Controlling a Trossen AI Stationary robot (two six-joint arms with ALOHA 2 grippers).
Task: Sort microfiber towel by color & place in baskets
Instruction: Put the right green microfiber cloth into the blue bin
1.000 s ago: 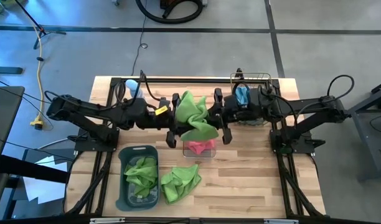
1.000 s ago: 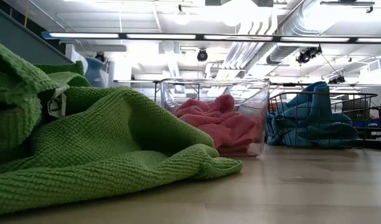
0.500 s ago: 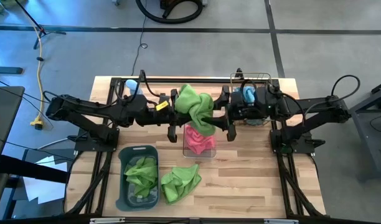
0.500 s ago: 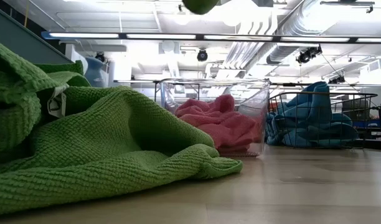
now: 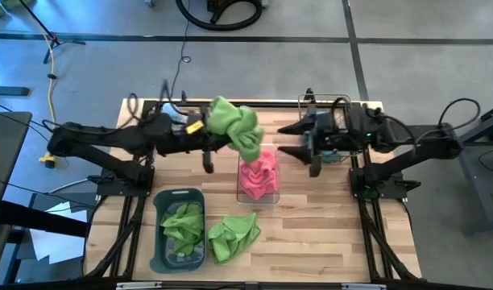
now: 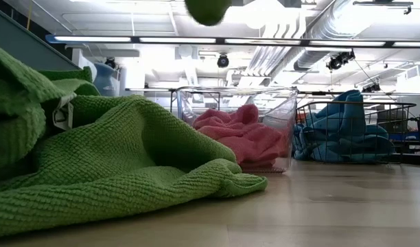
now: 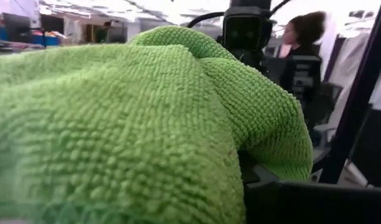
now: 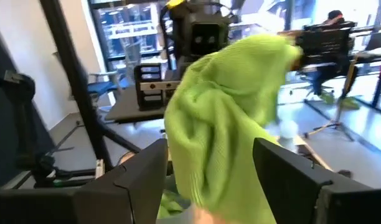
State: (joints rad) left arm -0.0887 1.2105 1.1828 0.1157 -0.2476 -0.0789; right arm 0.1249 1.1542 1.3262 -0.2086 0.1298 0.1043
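My left gripper [image 5: 214,137] is shut on a lime green microfiber towel [image 5: 234,127] held high above the table's middle. The towel fills the left wrist view [image 7: 147,124], and its lower end shows at the top of the low view [image 6: 208,10]. My right gripper [image 5: 285,141] stands open to the towel's right, apart from it; its wrist view [image 8: 209,168] shows the towel [image 8: 228,118] beyond its fingers. Pink towels lie in the clear bin [image 5: 240,193]. Green towels lie in the grey tub [image 5: 159,242]. Another green towel [image 5: 233,236] lies on the table. My left gripper reaches in level from the table's left and holds the green towel by a bunched part [image 5: 222,133]. The cloth itself covers the fingers, so the exact hold cannot be seen. The towel is lifted clear and droops with its lower end [image 5: 250,149] over the clear bin's far end.
The wire basket [image 5: 343,101] with blue towels stands at the far right, under my right arm; the low view shows it too [image 6: 402,130]. A pale blue bottle [image 5: 172,109] stands at the far left. People and desks show in the room beyond.
My right gripper has let go of the green towel and drawn back toward the table's right edge. My left gripper has taken hold of the towel and carried it toward the far left. The towel now hangs from the left gripper alone.
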